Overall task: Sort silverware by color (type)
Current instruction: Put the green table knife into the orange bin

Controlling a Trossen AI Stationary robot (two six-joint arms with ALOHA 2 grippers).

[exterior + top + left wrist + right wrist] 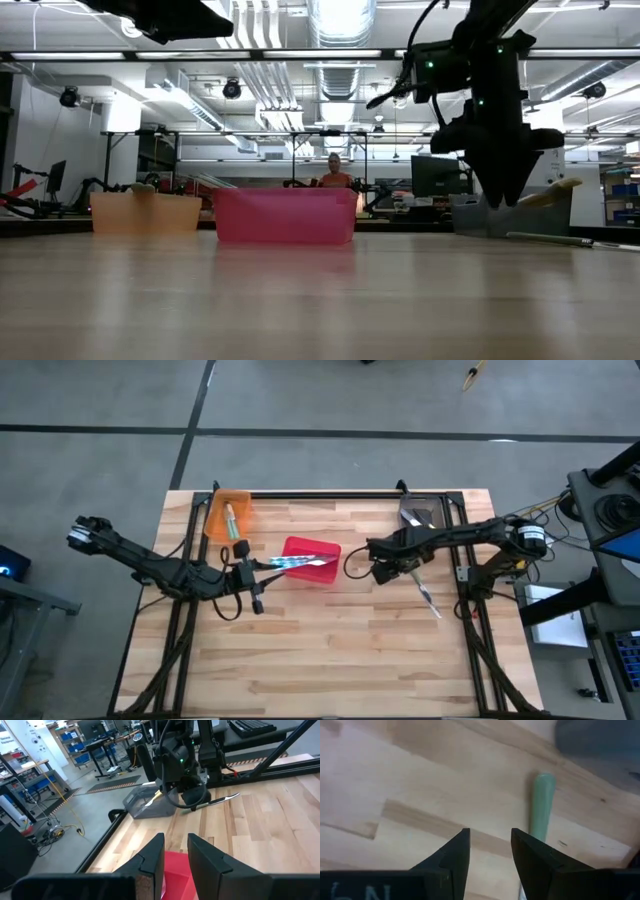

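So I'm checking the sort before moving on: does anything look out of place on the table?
One slim green-handled utensil lies loose on the wooden table, outside every bin, just under the right gripper.

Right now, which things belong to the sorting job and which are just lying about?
Job: green-handled utensil on the table by the right claw; blue utensils in the red bin beside the left claw; green utensil in the orange bin; grey bin.
Just about: person, floor cables.

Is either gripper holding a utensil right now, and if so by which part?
Nothing is held. The right gripper stands open above bare table beside a green-handled utensil; the left gripper, by the red bin, has nothing between its fingers.
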